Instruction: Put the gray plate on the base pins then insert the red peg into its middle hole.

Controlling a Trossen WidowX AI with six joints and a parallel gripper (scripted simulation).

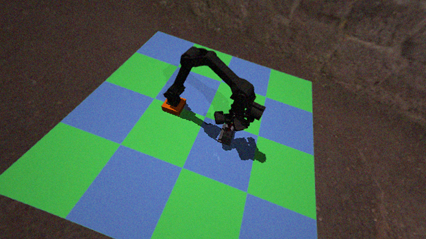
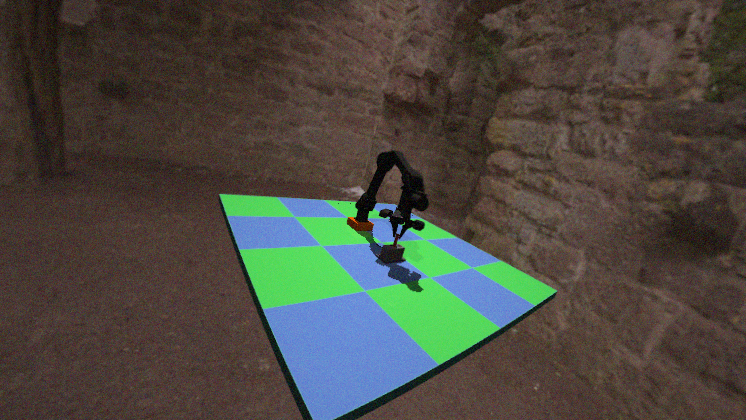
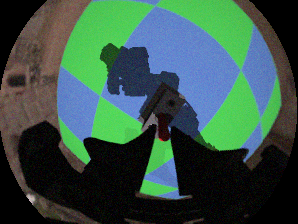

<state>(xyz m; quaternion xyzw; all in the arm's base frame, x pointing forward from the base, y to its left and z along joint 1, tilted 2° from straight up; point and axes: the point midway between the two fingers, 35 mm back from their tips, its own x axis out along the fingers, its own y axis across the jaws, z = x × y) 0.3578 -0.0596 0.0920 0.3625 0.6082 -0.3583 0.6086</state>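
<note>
The gray plate (image 1: pixel 228 135) (image 3: pixel 163 106) (image 2: pixel 391 255) lies on top of the base and looks flat; one dark hole shows in its top in the wrist view. The base's pins cannot be made out. The red peg (image 1: pixel 229 127) (image 2: pixel 395 242) (image 3: pixel 163 121) shows at the plate's near edge in the wrist view, with much of its length above the plate. Its lower end is hidden, so how low it reaches cannot be told. My gripper (image 2: pixel 398 234) (image 3: pixel 162 128) is slightly open right above the plate, with a fingertip on each side of the peg's top and narrow gaps there.
The arm's orange mount (image 1: pixel 173 106) (image 2: pixel 360 224) stands on the green and blue checkered board (image 1: pixel 156 129) (image 2: pixel 308 276). The arm arches from it over to the base. Its shadow falls across the board around the base. Rock walls stand behind.
</note>
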